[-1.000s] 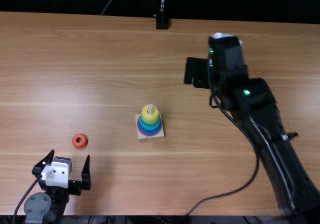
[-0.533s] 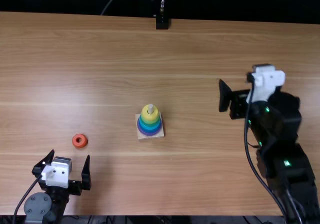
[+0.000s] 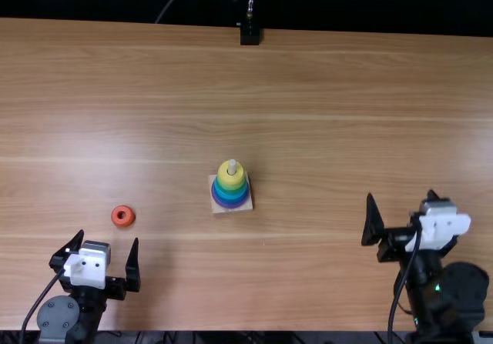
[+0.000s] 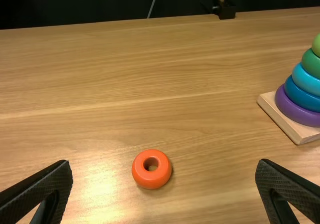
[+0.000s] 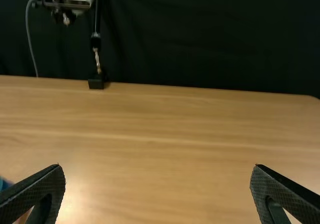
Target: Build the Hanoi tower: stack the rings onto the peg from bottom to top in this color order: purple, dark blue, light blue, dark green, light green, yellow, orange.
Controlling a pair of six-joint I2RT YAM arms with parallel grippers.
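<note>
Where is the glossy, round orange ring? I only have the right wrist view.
Observer: Lying flat on the light brown wooden table, left of the tower and just beyond the left arm's flat black fingers.

Operator: Those fingers gripping anything?

Observer: No, they stand wide apart, nothing held.

Operator: What tops the stack?

Observer: The round yellow ring, with the pale round peg sticking up through it. The orange ring isn't on yet.
</note>
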